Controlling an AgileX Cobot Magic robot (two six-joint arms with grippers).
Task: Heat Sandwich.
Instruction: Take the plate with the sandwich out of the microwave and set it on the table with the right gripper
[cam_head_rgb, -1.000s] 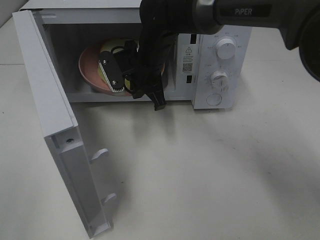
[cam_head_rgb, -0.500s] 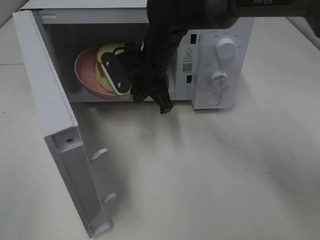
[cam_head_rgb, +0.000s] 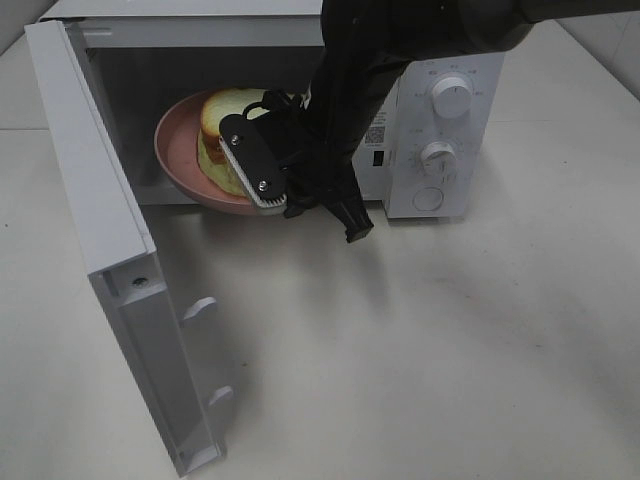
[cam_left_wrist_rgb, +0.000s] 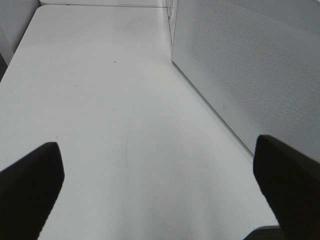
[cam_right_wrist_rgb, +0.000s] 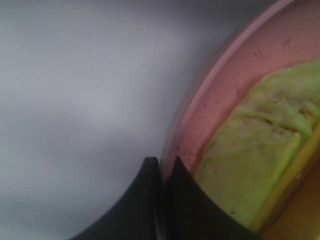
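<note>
The right gripper (cam_right_wrist_rgb: 161, 172) is clamped on the rim of the plate (cam_head_rgb: 178, 150), at the microwave's (cam_head_rgb: 450, 60) open mouth. The sandwich (cam_head_rgb: 225, 125) lies on the plate. The left gripper (cam_left_wrist_rgb: 160, 187) is spread wide over the table (cam_left_wrist_rgb: 90, 100), holding nothing.

plate (cam_head_rgb: 180, 150) w/ sandwich (cam_head_rgb: 225, 110) pulled outward, tilted less

The swung-out microwave door (cam_head_rgb: 110, 250) walls off the left, the right arm (cam_head_rgb: 350, 110) and pink plate (cam_head_rgb: 175, 150) pretty much fill the oven mouth, while the near-right table (cam_head_rgb: 450, 350) is wide open.
</note>
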